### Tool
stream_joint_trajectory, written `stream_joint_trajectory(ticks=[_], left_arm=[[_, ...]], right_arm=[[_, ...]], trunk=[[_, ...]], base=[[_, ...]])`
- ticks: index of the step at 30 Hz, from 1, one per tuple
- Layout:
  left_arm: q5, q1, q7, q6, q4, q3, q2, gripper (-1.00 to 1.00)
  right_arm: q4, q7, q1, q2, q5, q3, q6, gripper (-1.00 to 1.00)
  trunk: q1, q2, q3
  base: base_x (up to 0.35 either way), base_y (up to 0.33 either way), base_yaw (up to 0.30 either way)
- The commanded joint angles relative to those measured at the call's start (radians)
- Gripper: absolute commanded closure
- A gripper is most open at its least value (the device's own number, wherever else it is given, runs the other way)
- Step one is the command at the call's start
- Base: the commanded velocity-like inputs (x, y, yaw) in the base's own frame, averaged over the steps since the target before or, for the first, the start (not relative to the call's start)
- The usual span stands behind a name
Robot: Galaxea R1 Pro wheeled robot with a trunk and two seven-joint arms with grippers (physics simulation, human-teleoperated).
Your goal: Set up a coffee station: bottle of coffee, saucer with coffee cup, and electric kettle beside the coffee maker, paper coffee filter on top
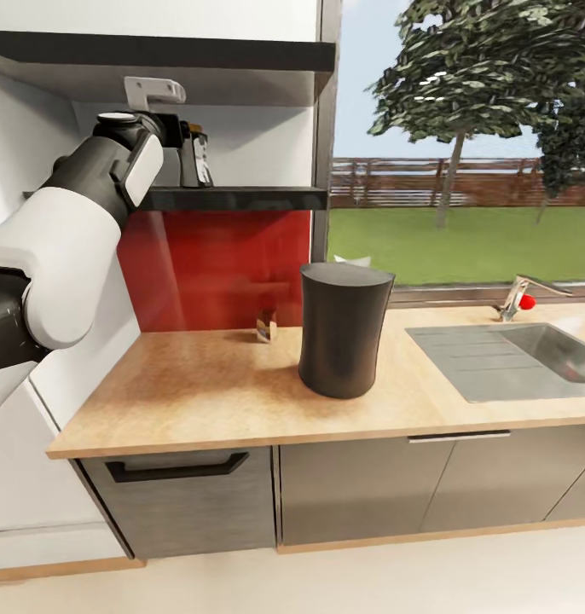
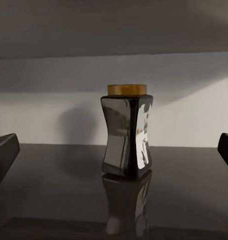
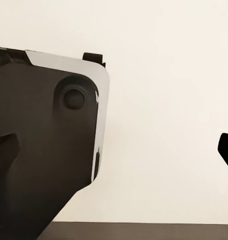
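So I'm standing in a home kitchen, pretty obvious really. In front of me there's a long wood-coloured countertop point(image 1: 216, 384) over grey cabinet fronts point(image 1: 361, 490), with a steel sink point(image 1: 514, 358) set into it and a tap point(image 1: 516, 298) behind. Glossy red splashback point(image 1: 216, 264) on the wall, dark floating shelves point(image 1: 233, 198) above it. A tall dark coffee maker point(image 1: 342, 328) sits on the counter. Big window point(image 1: 463, 145) looks onto a lawn, a tree and a wooden fence, so it feels like a house.
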Motion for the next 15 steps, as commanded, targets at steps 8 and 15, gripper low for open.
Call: stream_joint_trajectory(ticks=[8,15], left_arm=[[-0.001,-0.001,-0.002,0.008,-0.004,-0.006,0.002,-1.0],[-0.001,-0.001,-0.002,0.008,-0.003,-0.006,0.002,-1.0]], right_arm=[[-0.002,0.005,0.002,0.0,0.009,-0.008,0.005,-1.0],[-0.002,0.005,0.007,0.0,0.009,-0.008,0.005,-1.0]], trunk=[[0.001,-0.002,-0.002],[0.001,-0.002,-0.002]], base=[[0.27,0.0,0.0],[0.058,0.0,0.0]])
